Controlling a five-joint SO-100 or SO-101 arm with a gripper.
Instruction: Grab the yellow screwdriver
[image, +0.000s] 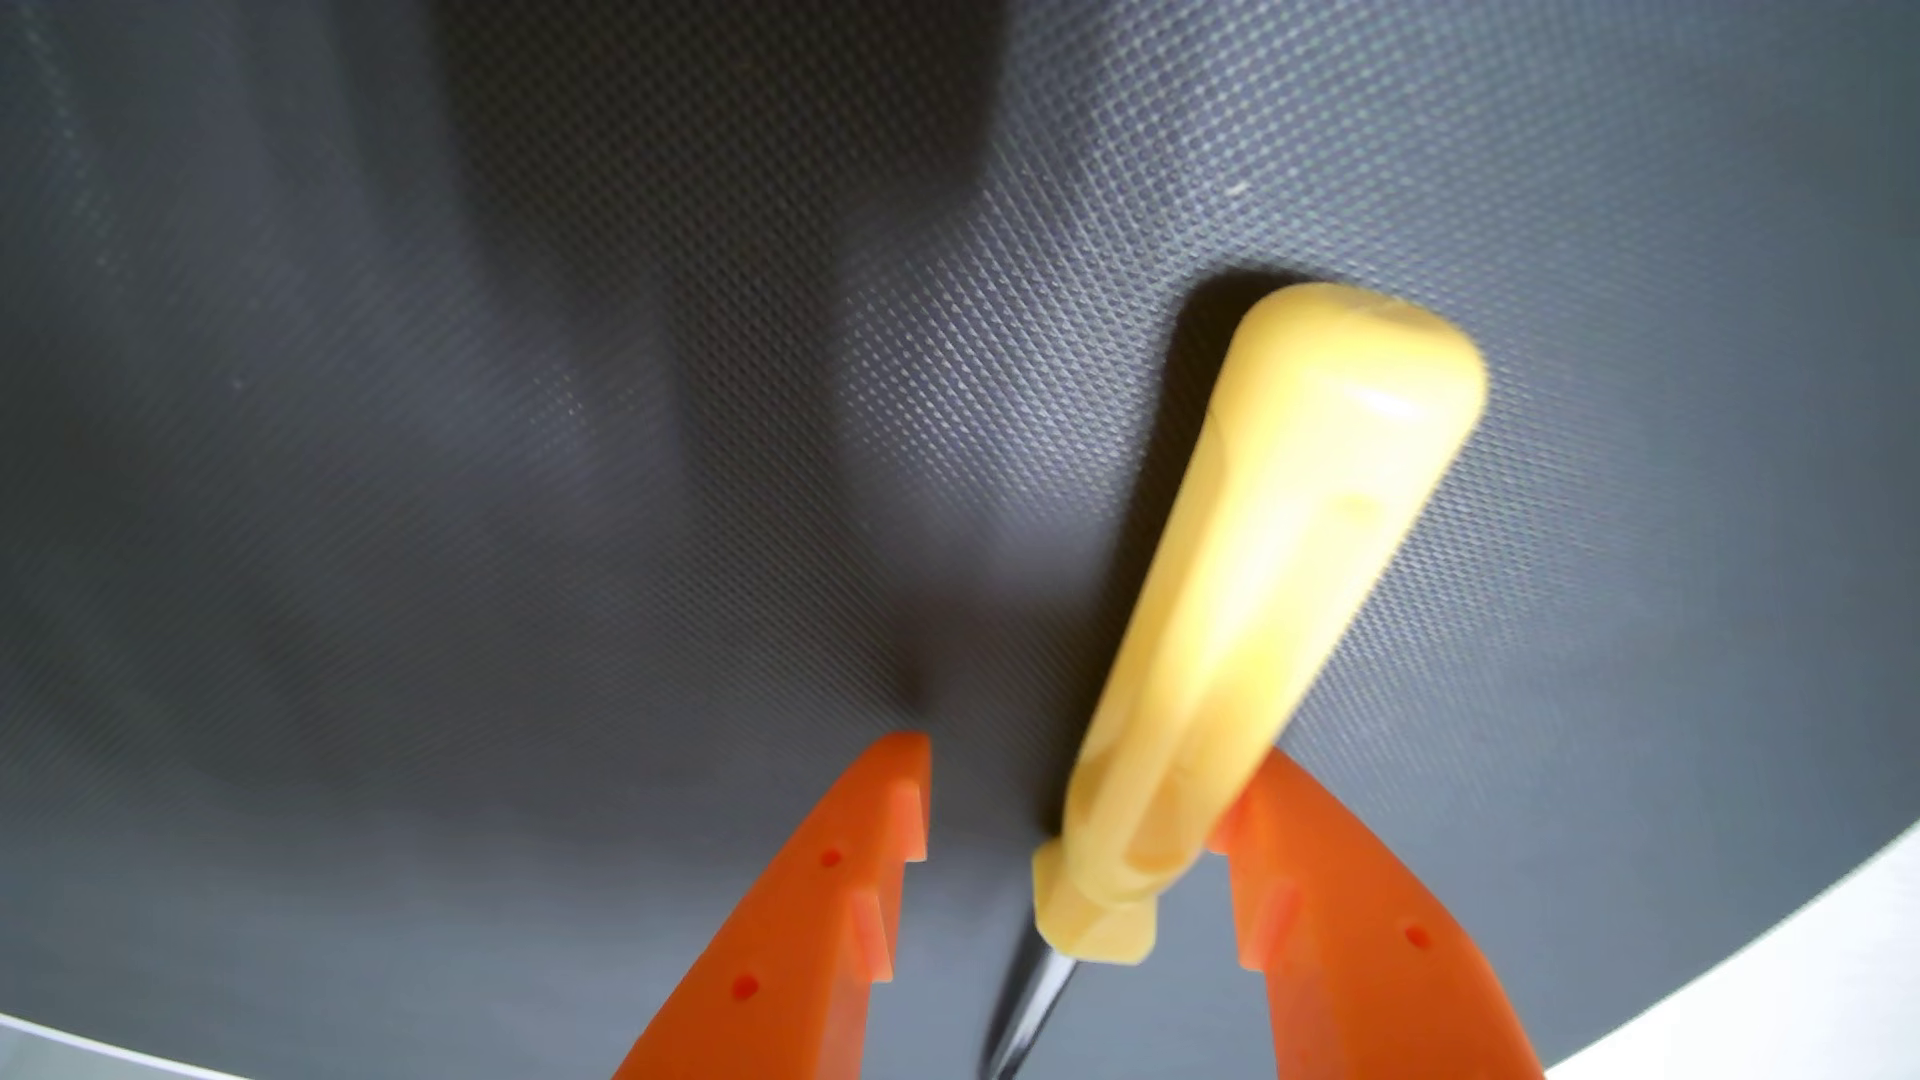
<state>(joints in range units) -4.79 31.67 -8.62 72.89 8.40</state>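
In the wrist view the orange claw (1081, 789) is spread wide around the yellow screwdriver (1268, 613) lying on the dark textured surface (520, 467) — right finger at the handle, left one apart — so it probably should centre before squeezing.

Dark grey textured mat (520, 519) spread across the wrist view, pale surface (1787, 987) exposed at five o'clock, another strip at seven o'clock

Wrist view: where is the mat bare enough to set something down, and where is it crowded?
The dark textured mat is bare left of and above the yellow screwdriver. It is crowded at bottom centre, where the open orange gripper straddles the handle.
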